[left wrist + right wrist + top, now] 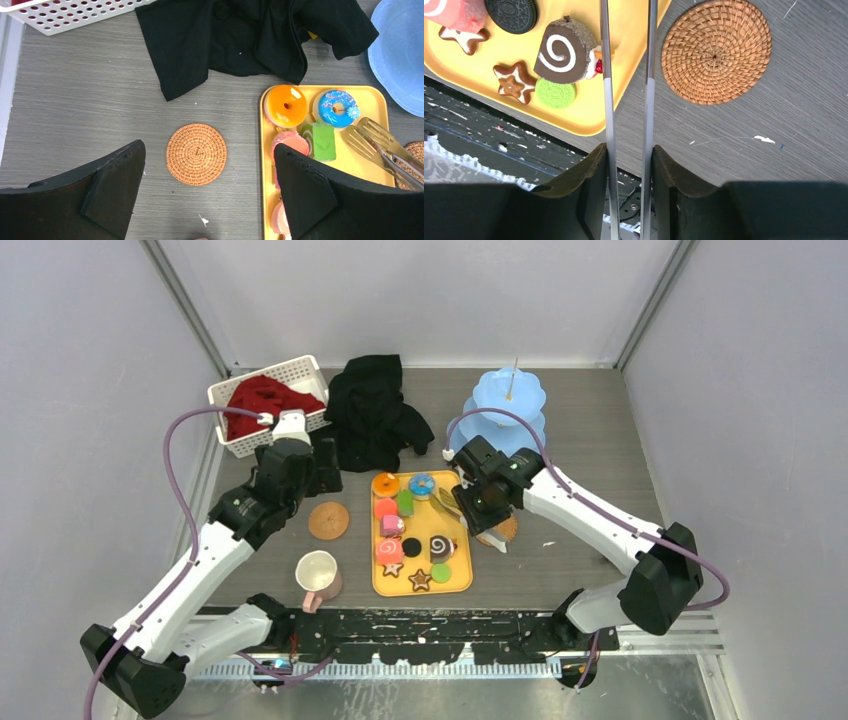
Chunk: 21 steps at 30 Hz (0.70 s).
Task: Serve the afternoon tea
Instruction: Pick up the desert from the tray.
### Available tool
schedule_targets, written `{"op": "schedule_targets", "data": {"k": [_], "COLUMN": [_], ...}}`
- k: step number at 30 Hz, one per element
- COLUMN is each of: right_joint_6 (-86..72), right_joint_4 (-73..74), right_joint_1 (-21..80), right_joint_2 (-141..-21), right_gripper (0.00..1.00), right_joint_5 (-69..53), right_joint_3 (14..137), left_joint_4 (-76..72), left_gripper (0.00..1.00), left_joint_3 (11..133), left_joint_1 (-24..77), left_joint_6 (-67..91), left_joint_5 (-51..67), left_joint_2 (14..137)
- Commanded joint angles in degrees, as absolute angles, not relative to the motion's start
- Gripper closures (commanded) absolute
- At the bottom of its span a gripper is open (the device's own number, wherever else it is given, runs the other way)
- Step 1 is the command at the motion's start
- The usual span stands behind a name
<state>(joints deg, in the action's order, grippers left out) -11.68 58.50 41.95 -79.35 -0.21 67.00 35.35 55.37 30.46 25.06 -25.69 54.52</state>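
Observation:
Toy sweets lie on a yellow tray (455, 580): a blue donut (338, 107), an orange donut (285, 105), a chocolate swirl roll (564, 52) and star cookies (514, 82). The pale-blue tiered stand (508, 405) is at the back right. A cream mug with a pink handle (318, 576) stands left of the tray. My right gripper (629, 150) is partly open around metal tongs (606, 100). The tong tips (372, 140) hover over the tray's far right corner near the blue donut. My left gripper (209, 145) is open and holds nothing, above a woven coaster (196, 154).
A black cloth (375, 415) lies behind the tray. A white basket with red cloth (265, 405) sits at the back left. A second woven coaster (716, 50) lies right of the tray, under my right arm.

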Motion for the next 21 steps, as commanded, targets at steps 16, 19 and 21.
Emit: {"op": "schedule_targets", "data": {"k": [16,19,21], "right_joint_6": [-8.34,-8.64,-8.72], "right_joint_4": [52.31,51.72,51.44], "right_joint_1": [42.34,42.36,42.36], "right_joint_2": [-79.71,-80.03,-80.43], "right_gripper": [0.55,0.53,0.51], "right_joint_5": [0.62,0.96,1.29], "right_joint_3": [70.39,70.81,70.97], "left_joint_4": [32.94,33.53,33.63], "left_gripper": [0.03,0.03,0.03], "left_joint_3": [58.11,58.1,57.93], "left_joint_1": [30.23,30.24,30.24], "left_joint_6": [22.1,22.27,22.39], "left_joint_5": [-26.74,-27.23,-27.27], "left_joint_2": [56.77,56.88,56.82]}}
